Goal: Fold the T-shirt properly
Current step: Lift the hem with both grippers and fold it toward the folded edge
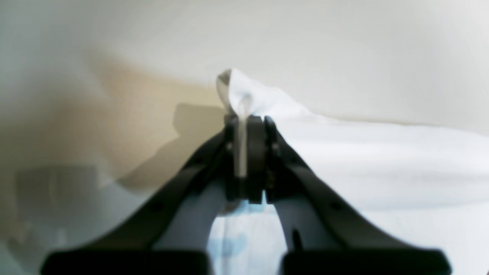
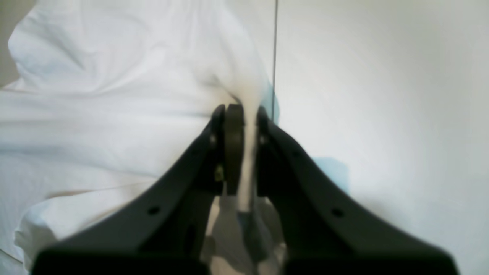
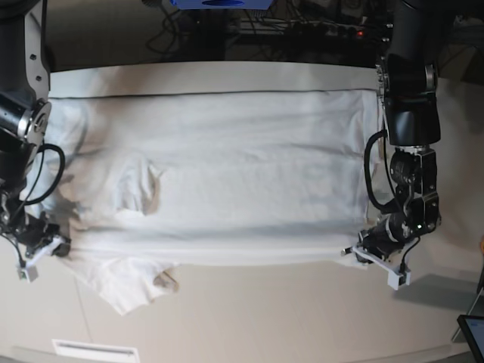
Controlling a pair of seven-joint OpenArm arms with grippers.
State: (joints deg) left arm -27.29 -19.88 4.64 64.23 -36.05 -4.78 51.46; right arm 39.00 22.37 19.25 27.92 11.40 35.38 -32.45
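The white T-shirt [image 3: 242,174] lies spread sideways across the off-white table [image 3: 287,310], its near long edge lifted slightly into a straight line. A sleeve [image 3: 125,286] hangs out at the lower left. My left gripper [image 3: 358,250] is shut on the shirt's near right corner. In the left wrist view the jaws [image 1: 244,124] pinch a peak of cloth [image 1: 252,95]. My right gripper [image 3: 60,246] is shut on the near left corner. In the right wrist view the jaws [image 2: 240,112] pinch a strip of the shirt [image 2: 114,99].
Cables and dark equipment [image 3: 302,30] run along the table's far edge. A dark tablet corner [image 3: 473,334] sits at the bottom right. A white label strip [image 3: 94,350] lies at the near left edge. Bare tabletop lies in front of the shirt.
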